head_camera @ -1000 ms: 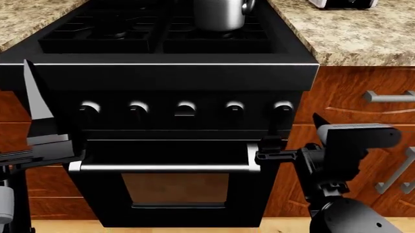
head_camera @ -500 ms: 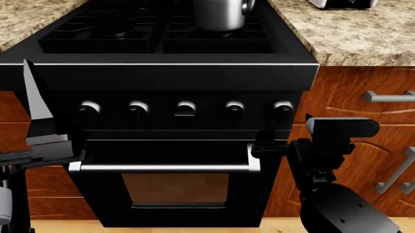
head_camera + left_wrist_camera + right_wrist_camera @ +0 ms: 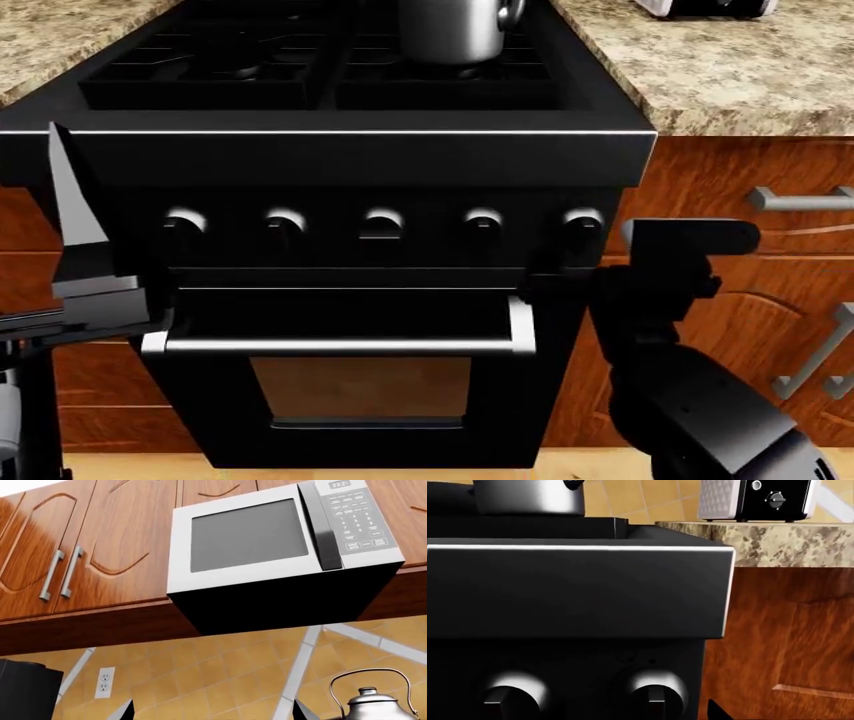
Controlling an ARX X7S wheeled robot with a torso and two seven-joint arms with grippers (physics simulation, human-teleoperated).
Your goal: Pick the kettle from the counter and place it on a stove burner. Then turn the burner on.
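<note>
Over the last second the right pincer (image 3: 550, 287) has been drawn up and slightly leftward, from the right end of the oven door handle toward the knobs, and it is now set just below the rightmost knob (image 3: 583, 224) of the row of five. This is judged to be the approach for switching a burner on, which means the placing step is taken as finished. Whether the right pincer is released or clenched cannot be told, since its tips are lost against the black panel.

The kettle (image 3: 454, 28) is found on the far right stove burner (image 3: 447, 75), resting on the black grate, with only its shiny steel belly seen in the head view. In the left wrist view its knobbed lid and tall arched wire handle are shown (image 3: 373, 700) below the microwave (image 3: 280, 555). The speckled counter (image 3: 721, 70) lies to the right of the range.

The left pincer (image 3: 80, 260) is held at the near left, nothing gripped; its opening cannot be judged.
</note>
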